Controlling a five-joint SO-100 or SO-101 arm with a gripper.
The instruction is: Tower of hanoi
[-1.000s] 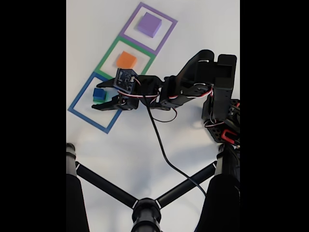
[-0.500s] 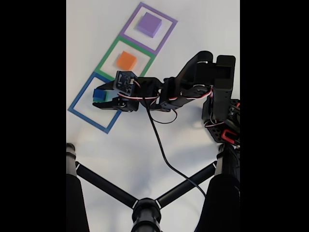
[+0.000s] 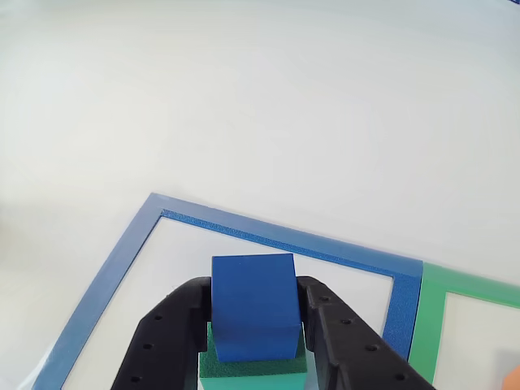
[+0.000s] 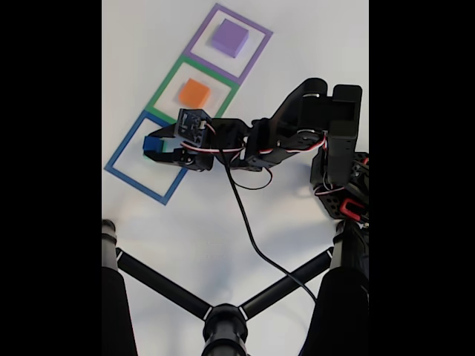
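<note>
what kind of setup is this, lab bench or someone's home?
Can't tell which. It looks like a tabletop robot rig: a plain white surface with taped square frames, coloured blocks such as the blue block, and a black camera stand.
</note>
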